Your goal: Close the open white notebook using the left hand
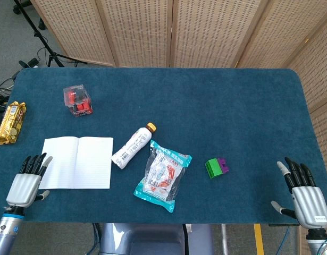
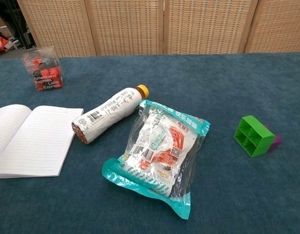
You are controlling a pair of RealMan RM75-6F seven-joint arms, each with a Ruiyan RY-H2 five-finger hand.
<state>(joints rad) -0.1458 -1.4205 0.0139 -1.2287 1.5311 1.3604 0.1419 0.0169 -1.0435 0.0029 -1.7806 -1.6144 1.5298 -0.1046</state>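
Note:
The white notebook (image 1: 77, 162) lies open and flat on the blue table, lined pages up; the chest view shows its right page (image 2: 32, 140) at the left edge. My left hand (image 1: 27, 182) hovers at the table's front left, just left of the notebook's lower left corner, fingers apart and empty. My right hand (image 1: 305, 197) is at the front right corner, open and empty too. Neither hand appears in the chest view.
A white bottle with an orange cap (image 1: 132, 146) lies just right of the notebook, beside a teal snack bag (image 1: 162, 175). A green and purple block (image 1: 216, 167) sits further right. A clear box with red items (image 1: 77, 100) and a gold packet (image 1: 11, 122) lie at the left.

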